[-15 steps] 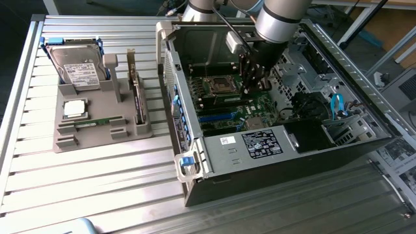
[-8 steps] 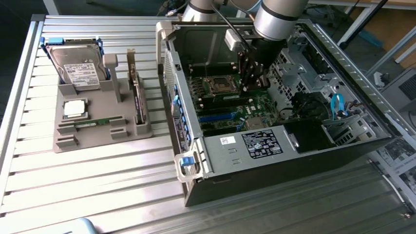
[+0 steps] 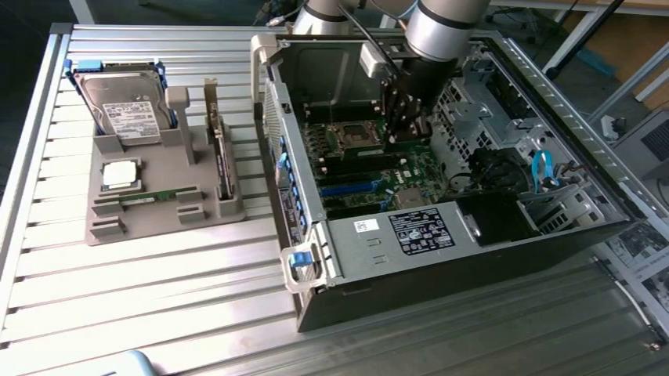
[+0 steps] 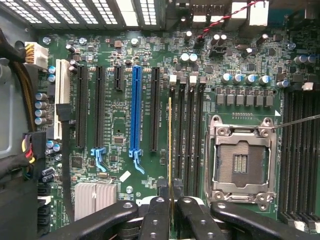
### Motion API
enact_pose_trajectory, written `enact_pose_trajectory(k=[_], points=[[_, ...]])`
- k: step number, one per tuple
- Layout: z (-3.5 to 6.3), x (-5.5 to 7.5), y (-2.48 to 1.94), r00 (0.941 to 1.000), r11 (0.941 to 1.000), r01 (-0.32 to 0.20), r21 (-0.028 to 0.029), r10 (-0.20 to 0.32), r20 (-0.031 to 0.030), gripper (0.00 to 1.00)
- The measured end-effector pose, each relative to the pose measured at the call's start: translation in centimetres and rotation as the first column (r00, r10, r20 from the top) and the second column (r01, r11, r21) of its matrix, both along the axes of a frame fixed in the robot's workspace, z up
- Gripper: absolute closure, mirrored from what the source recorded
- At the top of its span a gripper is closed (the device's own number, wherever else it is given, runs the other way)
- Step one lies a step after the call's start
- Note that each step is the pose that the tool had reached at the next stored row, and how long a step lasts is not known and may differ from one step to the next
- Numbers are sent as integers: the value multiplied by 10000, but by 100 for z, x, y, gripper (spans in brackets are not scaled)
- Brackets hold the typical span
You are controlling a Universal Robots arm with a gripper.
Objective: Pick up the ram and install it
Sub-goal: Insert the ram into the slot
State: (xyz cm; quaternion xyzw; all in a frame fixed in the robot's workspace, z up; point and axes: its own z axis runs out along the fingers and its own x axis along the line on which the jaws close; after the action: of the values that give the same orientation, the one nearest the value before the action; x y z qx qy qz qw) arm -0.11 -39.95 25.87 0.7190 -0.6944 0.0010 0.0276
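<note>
My gripper (image 4: 170, 212) is shut on the ram (image 4: 170, 145), which I see edge-on as a thin green-yellow strip running away from the fingers (image 4: 156, 215). The stick hangs over the outermost of the black memory slots (image 4: 181, 140) beside the empty processor socket (image 4: 241, 162); whether it touches the slot I cannot tell. In the exterior view the gripper (image 3: 403, 129) reaches down into the open computer case (image 3: 418, 235), just above the motherboard (image 3: 387, 168).
A grey holder (image 3: 136, 227) on the exterior view's left carries a hard drive (image 3: 124, 110), a square silver processor chip (image 3: 118, 174) and upright boards (image 3: 218, 149). Case walls surround the arm. A blue expansion slot (image 4: 135, 115) and cable bundles (image 4: 20, 150) lie nearby.
</note>
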Motion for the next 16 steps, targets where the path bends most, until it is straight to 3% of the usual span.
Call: enact_pose_trajectory(k=[9,16], points=[[-6,-31,32,10000,10000,0,1,0,0,87],[-9,-170,39,10000,10000,1,1,-1,0,87]])
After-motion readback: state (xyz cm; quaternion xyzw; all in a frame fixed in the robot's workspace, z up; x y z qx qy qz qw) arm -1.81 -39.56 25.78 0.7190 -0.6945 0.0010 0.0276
